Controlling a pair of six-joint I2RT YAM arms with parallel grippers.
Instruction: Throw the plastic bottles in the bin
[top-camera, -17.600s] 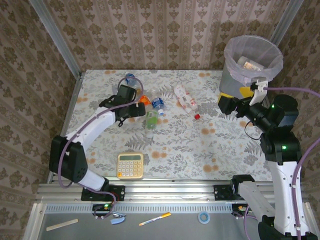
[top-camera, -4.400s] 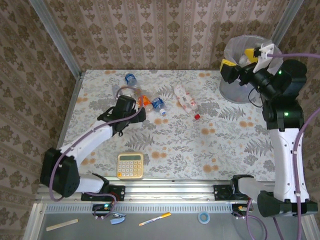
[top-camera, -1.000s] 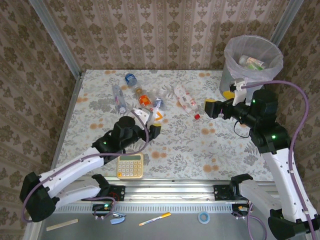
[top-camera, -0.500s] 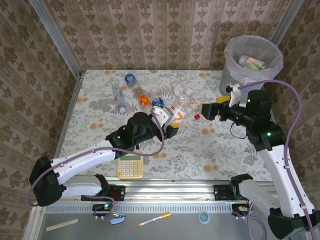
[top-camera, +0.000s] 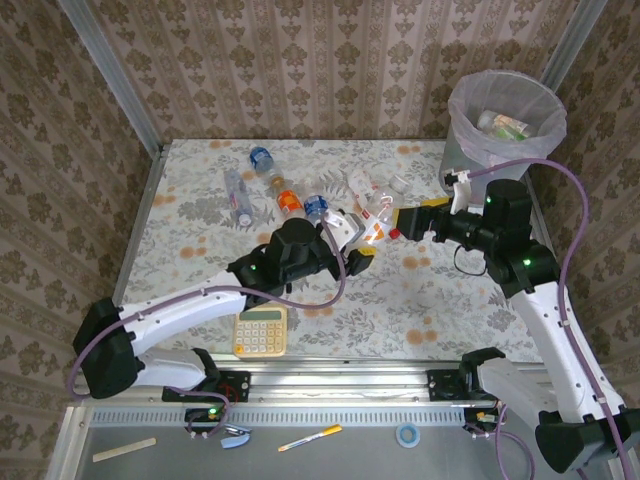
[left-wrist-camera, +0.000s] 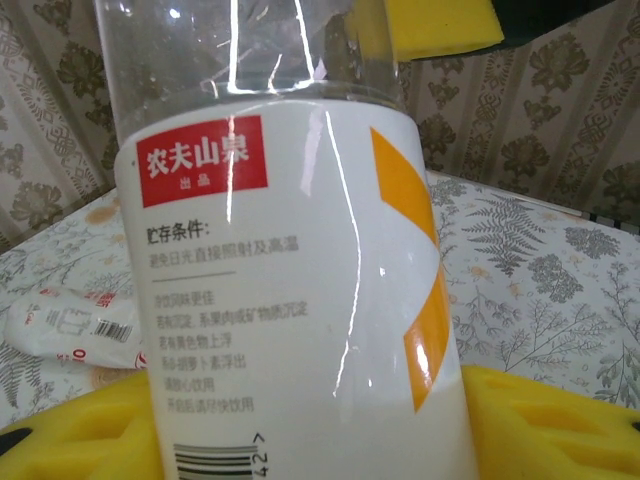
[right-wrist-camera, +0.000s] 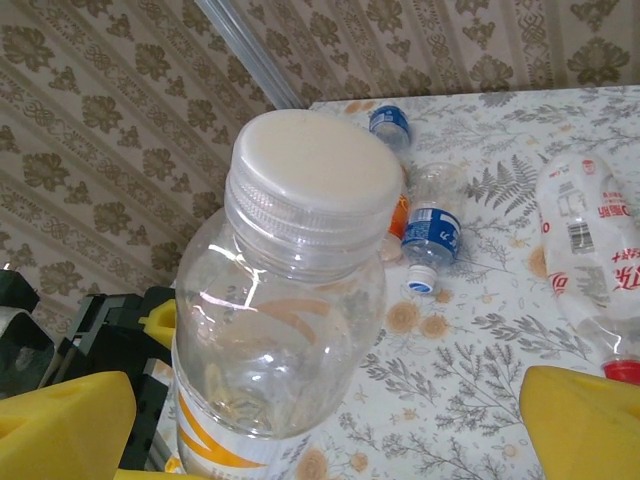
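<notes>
My left gripper (top-camera: 352, 244) is clamped on the labelled body of a clear bottle (left-wrist-camera: 290, 300), held above mid-table, well left of the bin (top-camera: 458, 150). It looks empty, so I expect it to be light, slick and easily crushed. My right gripper (top-camera: 408, 222), fingers wide apart, straddles the cap end; I'd grip the stiffer neck.

Clear bottle (left-wrist-camera: 250, 50), white label (left-wrist-camera: 300, 330) with orange stripe and red patch, white cap (right-wrist-camera: 315, 165). Table (top-camera: 480, 300) printed with grey leaves and orange blossoms. Yellow calculator (top-camera: 260, 331) near left. Grey bin (top-camera: 450, 160) far right, pinkish-white liner (top-camera: 545, 125).
</notes>
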